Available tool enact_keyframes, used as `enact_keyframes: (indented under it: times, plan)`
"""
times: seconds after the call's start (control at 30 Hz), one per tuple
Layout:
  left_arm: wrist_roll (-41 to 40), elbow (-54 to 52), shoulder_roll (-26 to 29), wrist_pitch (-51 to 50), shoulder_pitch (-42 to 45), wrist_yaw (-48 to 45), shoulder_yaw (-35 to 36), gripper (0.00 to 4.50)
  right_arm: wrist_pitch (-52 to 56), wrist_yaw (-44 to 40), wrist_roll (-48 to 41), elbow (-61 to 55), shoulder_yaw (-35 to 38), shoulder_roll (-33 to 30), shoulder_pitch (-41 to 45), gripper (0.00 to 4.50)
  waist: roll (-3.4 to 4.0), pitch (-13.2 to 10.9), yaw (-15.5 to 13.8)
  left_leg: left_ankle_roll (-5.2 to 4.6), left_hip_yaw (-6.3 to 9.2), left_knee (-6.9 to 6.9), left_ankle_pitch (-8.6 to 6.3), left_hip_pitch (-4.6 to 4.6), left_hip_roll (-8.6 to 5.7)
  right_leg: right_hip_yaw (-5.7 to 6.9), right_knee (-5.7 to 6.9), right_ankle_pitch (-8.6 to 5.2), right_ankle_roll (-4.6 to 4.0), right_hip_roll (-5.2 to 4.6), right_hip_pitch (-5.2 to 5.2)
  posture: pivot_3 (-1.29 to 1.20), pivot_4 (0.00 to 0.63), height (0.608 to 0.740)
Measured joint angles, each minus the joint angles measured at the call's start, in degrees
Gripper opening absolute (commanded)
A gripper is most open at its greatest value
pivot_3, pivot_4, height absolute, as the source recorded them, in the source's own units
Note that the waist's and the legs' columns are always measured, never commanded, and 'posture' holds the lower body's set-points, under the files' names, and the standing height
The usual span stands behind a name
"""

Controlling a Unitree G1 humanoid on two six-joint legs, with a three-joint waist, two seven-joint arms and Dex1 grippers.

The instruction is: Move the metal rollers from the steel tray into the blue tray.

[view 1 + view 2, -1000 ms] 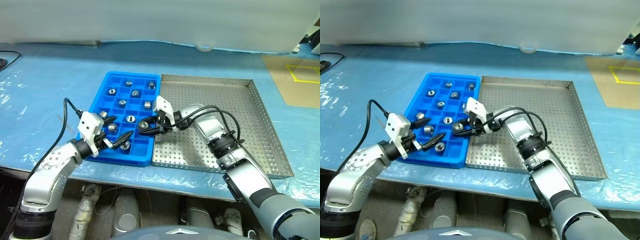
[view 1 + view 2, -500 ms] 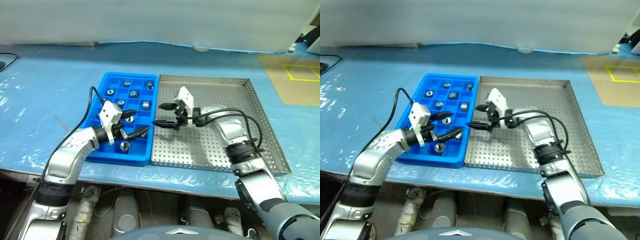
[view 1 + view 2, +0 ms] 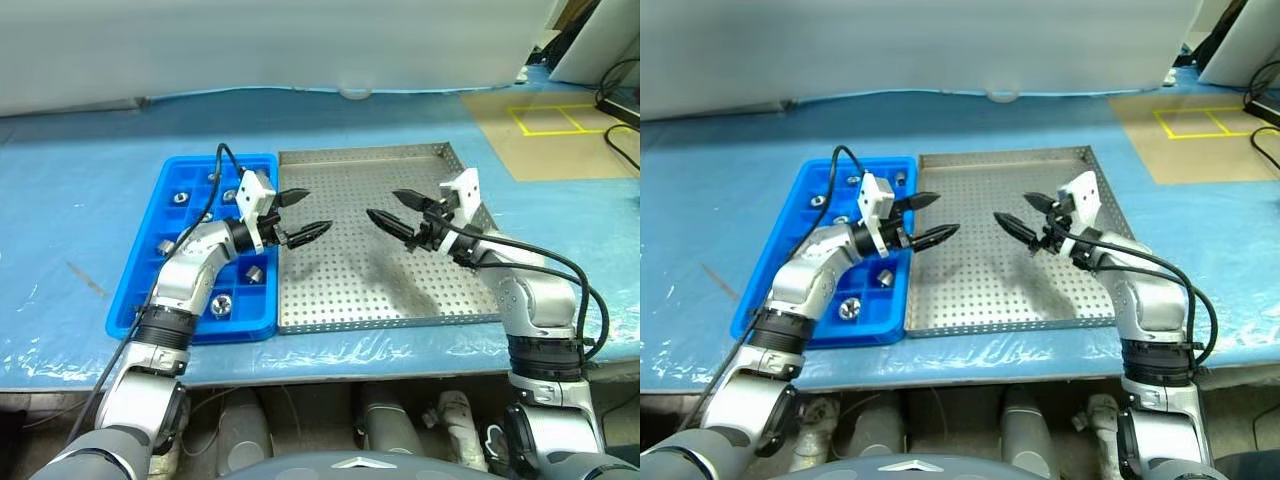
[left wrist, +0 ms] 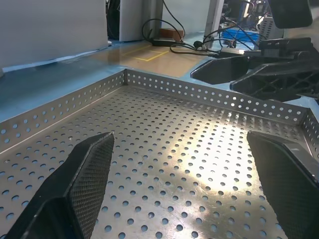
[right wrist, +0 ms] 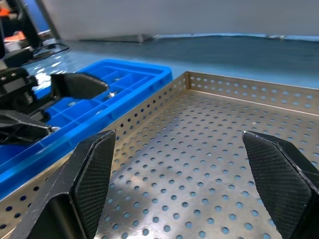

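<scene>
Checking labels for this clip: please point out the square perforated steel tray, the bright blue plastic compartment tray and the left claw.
Square perforated steel tray (image 3: 340,285): left eye view, bare floor.
Bright blue plastic compartment tray (image 3: 128,300): left eye view, outer rim.
Left claw (image 3: 304,214): left eye view, between fingertips.

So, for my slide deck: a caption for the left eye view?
Both open claws, left and right, hover over the bare steel tray; metal rollers sit in the blue tray.

Silver-grey jointed arms, black wrist cables, white camera blocks, each tool (image 3: 299,215) two black pointed fingers
</scene>
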State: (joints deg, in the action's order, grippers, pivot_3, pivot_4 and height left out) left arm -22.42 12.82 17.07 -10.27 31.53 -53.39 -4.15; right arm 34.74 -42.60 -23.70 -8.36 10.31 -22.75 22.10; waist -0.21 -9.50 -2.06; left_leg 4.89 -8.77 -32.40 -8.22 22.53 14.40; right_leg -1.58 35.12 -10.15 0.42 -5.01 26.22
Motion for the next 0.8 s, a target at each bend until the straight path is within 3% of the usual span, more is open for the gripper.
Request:
enact_keyframes:
  times: [0.8]
  plan:
    - [1.3, -4.3, -0.9, -0.6, -3.8, 1.5, 0.0, 4.50, -4.4, 2.2, -0.7, 3.2, -4.5, 0.5, 1.9, 4.41, 0.00, 0.0, -0.3, -0.25, -0.04, 0.14, -0.15, 0.08, -0.03, 0.06, -0.29, 0.00, 0.00, -0.06, -0.02, -0.10, 0.150, 0.740]
